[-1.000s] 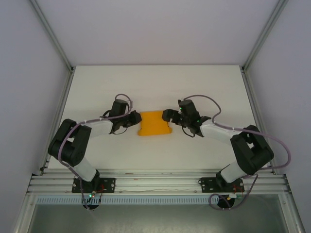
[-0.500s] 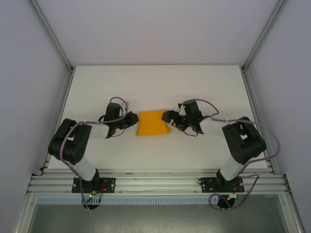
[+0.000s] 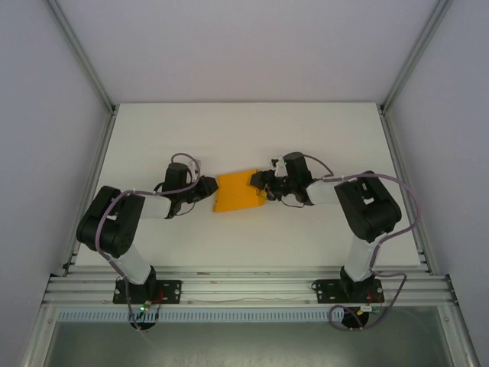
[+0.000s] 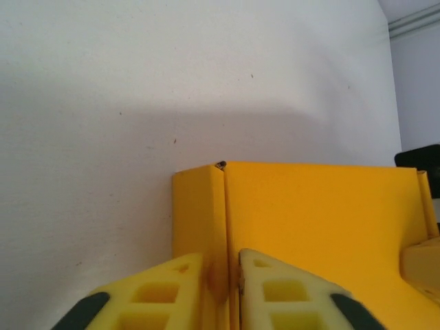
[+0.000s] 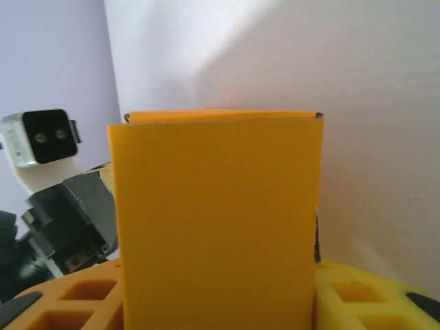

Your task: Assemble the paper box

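Starting at the left, your left arm [image 3: 145, 205] reaches across the white desk [image 3: 244, 130] to the orange box [image 3: 239, 193], which sits mid-desk between the two arms, turned a little so its right end lies farther back. The left jaws are nearly closed, pinching a thin upright wall of the box close to a corner seam. On the right, your right arm [image 3: 359, 200] comes in from the other side. Its jaws are spread wide and pressed against the two side edges of an upright orange panel, so they appear to grip the box across its width. The main risk, as I judge it, is the card itself. It is thin, and with both arms clamped on it, any pull apart or twist between them could crease a wall, tear the corner seam or rack the box out of square. The left hold is only a narrow bite on an edge, so it could also slip off if you move the right arm quickly, and a folded wall might spring back open. I can read no brand, label or writing on the box or the desk.
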